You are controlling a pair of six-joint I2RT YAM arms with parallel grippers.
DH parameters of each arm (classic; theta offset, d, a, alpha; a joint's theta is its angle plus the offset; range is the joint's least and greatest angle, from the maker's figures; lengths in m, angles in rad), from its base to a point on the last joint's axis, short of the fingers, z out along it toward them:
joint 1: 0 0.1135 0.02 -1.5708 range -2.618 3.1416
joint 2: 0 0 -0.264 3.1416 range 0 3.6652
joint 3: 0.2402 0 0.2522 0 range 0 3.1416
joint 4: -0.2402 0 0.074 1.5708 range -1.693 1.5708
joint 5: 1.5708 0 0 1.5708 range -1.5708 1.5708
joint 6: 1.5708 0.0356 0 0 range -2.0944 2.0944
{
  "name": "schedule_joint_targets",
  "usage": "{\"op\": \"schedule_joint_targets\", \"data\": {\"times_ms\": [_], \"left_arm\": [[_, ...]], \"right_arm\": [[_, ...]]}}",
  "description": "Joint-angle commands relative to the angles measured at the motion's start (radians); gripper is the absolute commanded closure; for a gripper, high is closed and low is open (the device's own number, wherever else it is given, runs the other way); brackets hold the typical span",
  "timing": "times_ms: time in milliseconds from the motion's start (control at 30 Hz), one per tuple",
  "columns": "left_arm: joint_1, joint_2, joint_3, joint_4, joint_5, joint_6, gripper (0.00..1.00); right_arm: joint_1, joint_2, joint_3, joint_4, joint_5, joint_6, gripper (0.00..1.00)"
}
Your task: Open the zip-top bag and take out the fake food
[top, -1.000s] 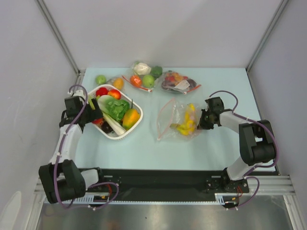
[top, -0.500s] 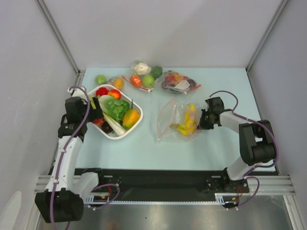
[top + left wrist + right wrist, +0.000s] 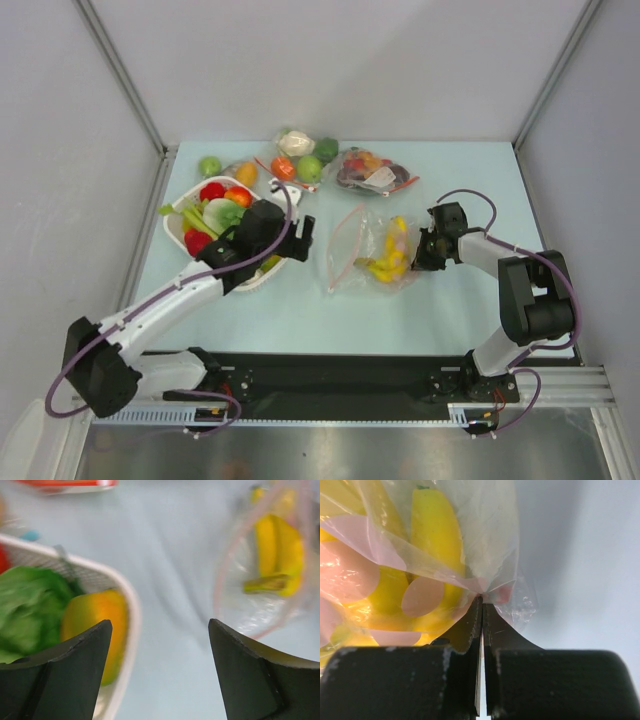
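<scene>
Left arm (image 3: 170,298) and right arm (image 3: 490,245) had white link shells, black joint housings and loose purple cables (image 3: 467,192). Left tool (image 3: 160,625) and right tool (image 3: 481,602) were matte black.

Motion blur smears your whole left wrist view. Beyond one of the left fingers (image 3: 75,675), the white mesh plastic basket (image 3: 107,580) runs off the left and bottom edges, and the leafy green plastic lettuce (image 3: 30,605) is cut at the left. Beyond the other, the clear crinkly plastic zip-top bag with a pinkish-red zip strip (image 3: 235,605) and its yellow plastic banana bunch (image 3: 280,545) leave the frame at top and right. From above, your left arm (image 3: 170,300) hides the basket's side nearest those fingers. Past the right fingers (image 3: 462,635), the bananas are cropped at top and left.
</scene>
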Motion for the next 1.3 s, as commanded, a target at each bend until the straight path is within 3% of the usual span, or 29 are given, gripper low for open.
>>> {"op": "schedule_joint_targets", "data": {"times_ms": [0,67,267,433,767,1267], "left_arm": [[-0.055,0.046,0.025,0.196,0.200,-0.032,0.16],[-0.059,0.095,0.020,0.273,0.284,-0.035,0.18],[-0.060,0.217,0.075,0.301,0.496,0.037,0.32],[-0.060,0.288,0.106,0.287,0.553,0.084,0.43],[-0.057,0.379,0.089,0.367,0.552,0.132,0.45],[-0.075,0.483,0.080,0.408,0.726,0.233,0.30]], "right_arm": [[-0.004,-0.010,0.014,-0.044,0.012,-0.024,1.00],[-0.004,-0.013,0.014,-0.044,0.011,-0.022,1.00],[-0.004,-0.024,0.013,-0.051,0.015,-0.017,1.00],[-0.004,-0.030,0.011,-0.058,0.020,-0.017,1.00],[-0.004,-0.044,0.002,-0.069,0.028,-0.019,1.00],[-0.004,-0.032,0.014,-0.078,0.014,-0.019,1.00]]}}
